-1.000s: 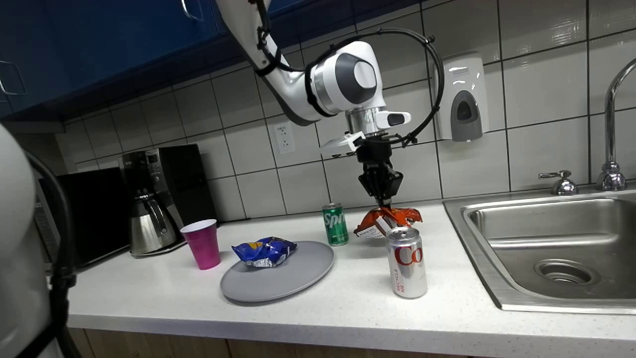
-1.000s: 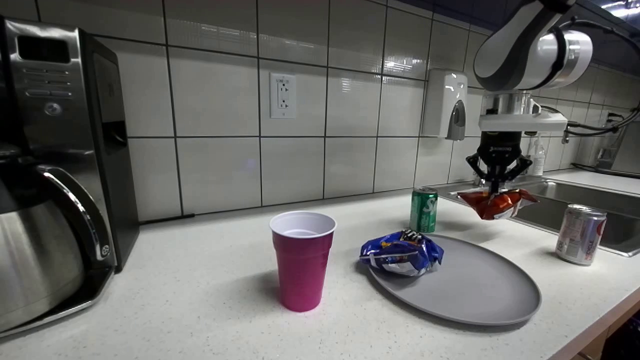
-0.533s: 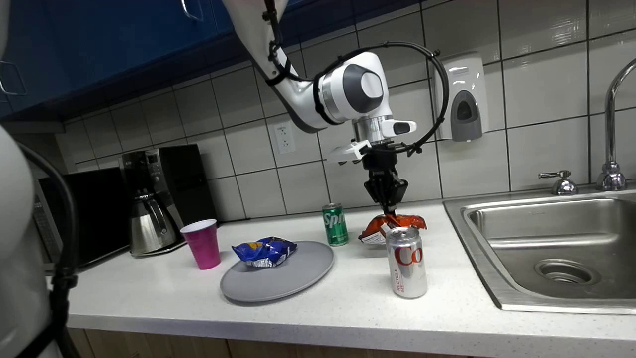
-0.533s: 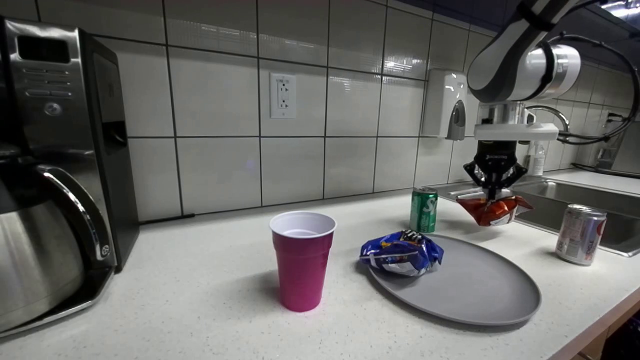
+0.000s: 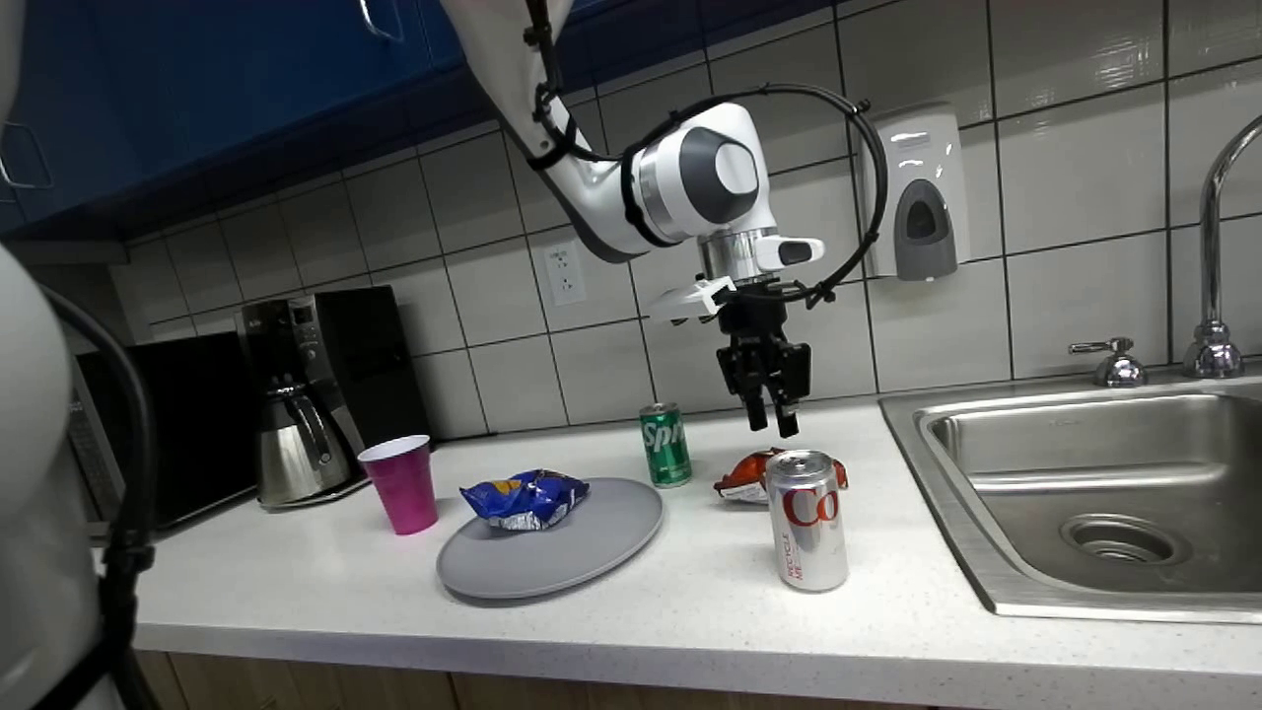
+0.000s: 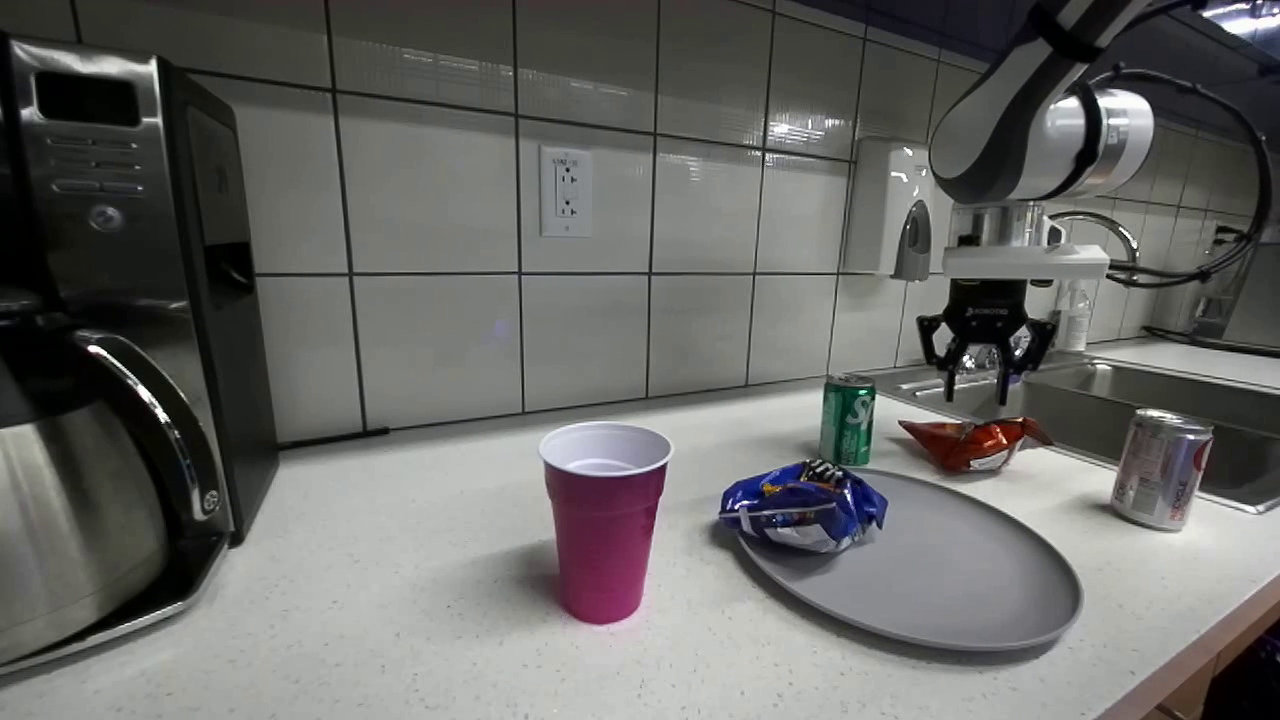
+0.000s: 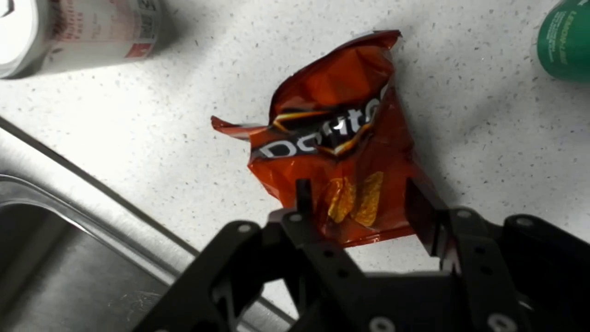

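Note:
My gripper stands open above the counter, with a gap between its fingertips and nothing held. Directly beneath is an orange-red Doritos bag, apart from the fingers and apparently resting on the white counter. From the wrist, the crumpled bag lies face up, its lower end between the fingers in that view. In an exterior view a silver Coke can partly hides the bag. A green Sprite can stands upright beside the bag, on the side of the plate.
A grey plate carries a blue snack bag at its edge. Near it stands a pink cup. The steel sink borders the counter by the Coke can. A coffee maker and a wall soap dispenser stand further off.
The arm came down a little with the Doritos bag, then the gripper opened. The bag has dropped from the fingers to the counter. The cans, cup, plate and blue bag stayed put.

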Robot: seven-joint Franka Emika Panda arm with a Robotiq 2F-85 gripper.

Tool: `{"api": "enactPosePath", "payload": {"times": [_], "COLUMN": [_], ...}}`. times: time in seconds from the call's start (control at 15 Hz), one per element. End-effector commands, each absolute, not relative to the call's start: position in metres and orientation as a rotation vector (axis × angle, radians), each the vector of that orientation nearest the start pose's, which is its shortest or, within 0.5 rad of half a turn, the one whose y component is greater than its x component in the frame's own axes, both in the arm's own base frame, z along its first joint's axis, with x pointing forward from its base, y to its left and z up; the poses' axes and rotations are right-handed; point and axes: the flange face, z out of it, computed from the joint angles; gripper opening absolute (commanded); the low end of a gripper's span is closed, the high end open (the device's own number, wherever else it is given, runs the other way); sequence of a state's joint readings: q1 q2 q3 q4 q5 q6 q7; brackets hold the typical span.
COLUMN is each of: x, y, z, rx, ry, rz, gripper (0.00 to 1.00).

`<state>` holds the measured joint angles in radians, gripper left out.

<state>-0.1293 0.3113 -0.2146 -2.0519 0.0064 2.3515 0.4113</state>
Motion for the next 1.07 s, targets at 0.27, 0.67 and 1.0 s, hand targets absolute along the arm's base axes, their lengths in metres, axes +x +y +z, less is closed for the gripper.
{"api": "enactPosePath", "payload": {"times": [0.27,0.67,1.0], "x": [0.543,0.517,0.492], "y": [-0.153,-0.104,-0.06], "z": [0.328,0.352,0.363], "rx": [-2.985,-3.005,-3.013], "ry": [1.085,0.97,0.873], "rz": [-0.079,-0.11,-0.113], "gripper": [1.0,1.0,1.0]}}
